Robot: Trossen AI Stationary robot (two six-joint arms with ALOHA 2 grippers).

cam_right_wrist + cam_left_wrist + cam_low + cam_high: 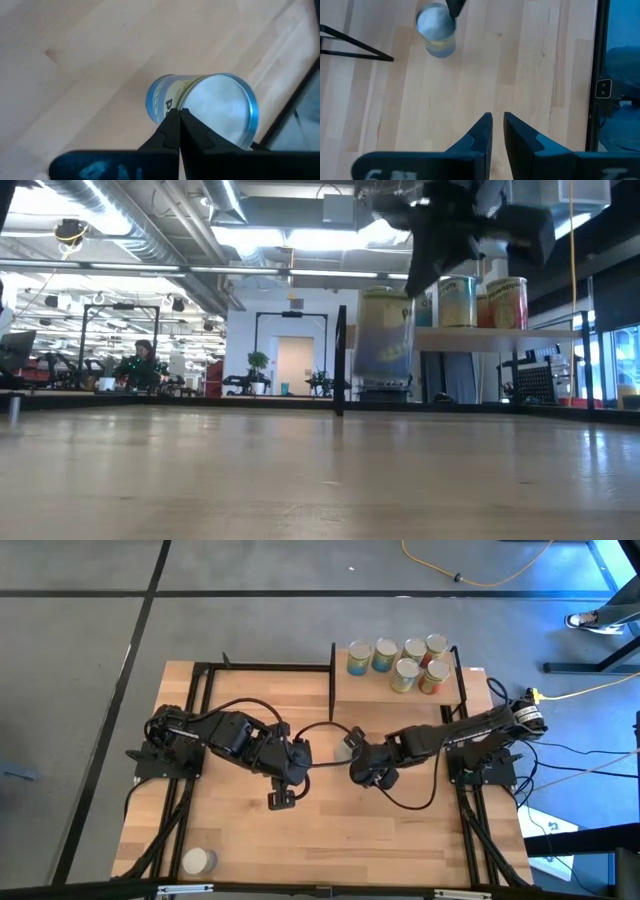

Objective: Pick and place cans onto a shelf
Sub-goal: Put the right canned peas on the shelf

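My right gripper (356, 740) is over the table's middle, just near-left of the light-wood shelf (345, 690), shut on a blue-labelled can (200, 107). In the low view this can (385, 340) hangs in the air left of the shelf board (480, 335). Several cans (400, 660) stand on their bases on the shelf. One more can (198, 860) stands on the table at the near left corner. My left gripper (283, 800) hovers over the table's middle, empty, its fingers nearly together. My right gripper has the can by its top rim (172, 106). One finger lies over the silvery lid, the other over the labelled side wall, and they close almost fully. The fingers come slanting down from above. The can hangs tilted below them, clear of the table.
The shelf's black metal posts and frame (332, 680) stand on the table's far side. Black cables (320, 730) run between the two arms. Bare tabletop (400, 840) lies along the near edge. A person sits far off in the room (140, 360).
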